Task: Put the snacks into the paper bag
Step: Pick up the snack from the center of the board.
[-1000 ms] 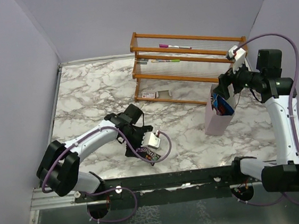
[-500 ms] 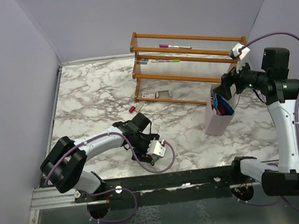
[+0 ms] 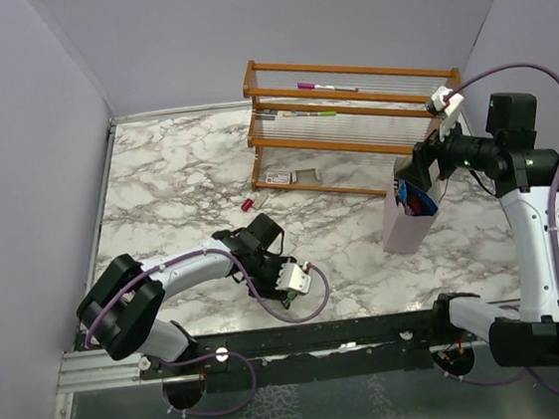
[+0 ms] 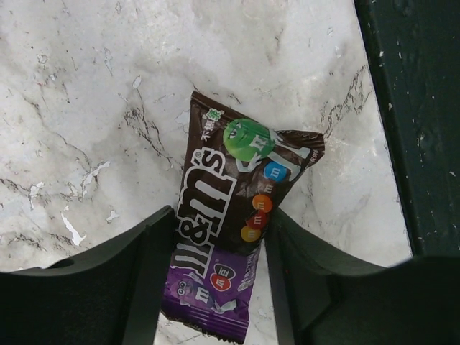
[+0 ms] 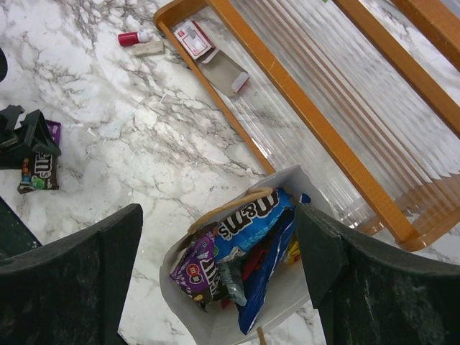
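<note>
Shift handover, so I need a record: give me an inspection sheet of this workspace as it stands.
Surface: marble table, no spills seen.
Job's things: brown candy packet flat near the front edge; paper bag upright and open, snacks inside.
Clutter: small red piece and white card beside the wooden rack.
Grippers: left gripper straddles the packet, fingers at its edges, grip uncertain; right gripper open above the bag, holding nothing.
Cables: purple cable loops low beside the left gripper; another arches over the right arm.
Surroundings: lilac walls.
</note>
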Robot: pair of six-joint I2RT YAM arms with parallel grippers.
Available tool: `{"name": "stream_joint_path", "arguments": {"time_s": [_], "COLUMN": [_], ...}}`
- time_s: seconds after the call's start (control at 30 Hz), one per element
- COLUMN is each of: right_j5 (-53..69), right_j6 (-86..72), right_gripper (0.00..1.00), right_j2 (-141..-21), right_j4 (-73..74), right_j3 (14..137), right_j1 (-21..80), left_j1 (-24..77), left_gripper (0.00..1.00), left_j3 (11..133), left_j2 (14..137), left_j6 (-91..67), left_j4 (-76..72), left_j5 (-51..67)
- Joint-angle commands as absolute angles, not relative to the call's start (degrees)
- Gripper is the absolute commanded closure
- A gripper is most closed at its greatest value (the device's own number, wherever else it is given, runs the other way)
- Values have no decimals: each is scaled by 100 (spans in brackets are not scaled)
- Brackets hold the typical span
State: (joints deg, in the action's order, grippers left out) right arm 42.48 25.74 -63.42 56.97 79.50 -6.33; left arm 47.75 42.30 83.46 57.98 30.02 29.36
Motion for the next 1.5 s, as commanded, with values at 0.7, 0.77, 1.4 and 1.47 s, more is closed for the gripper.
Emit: {"name": "stream_joint_path", "arguments": {"time_s": [0.7,0.77,1.4,1.47], "right_j5": [6446,6501,6551,6560], "right_j6": [1047,762,-1003,-1095], "right_gripper": [19,19,26,27], "right_j2": [-5754,-5666,-6106,-6237], "right_j4": [4183,3921,3252,3251], "right_j3": [7531,7479,7808,7845], "right_j1": [-606,-606,-606,-598], "left_j1": [4717,4714,4759,4792], "left_gripper": [60,60,63,63], "left_j3": [7384,7894,10036,10181], "left_j2": [8802,8885,9181,9231], "left_j6": [4601,4490,2530,2430], "left_j4": [3547,3650,2494,2454], "left_j5": [2799,2785,2225,2232]}}
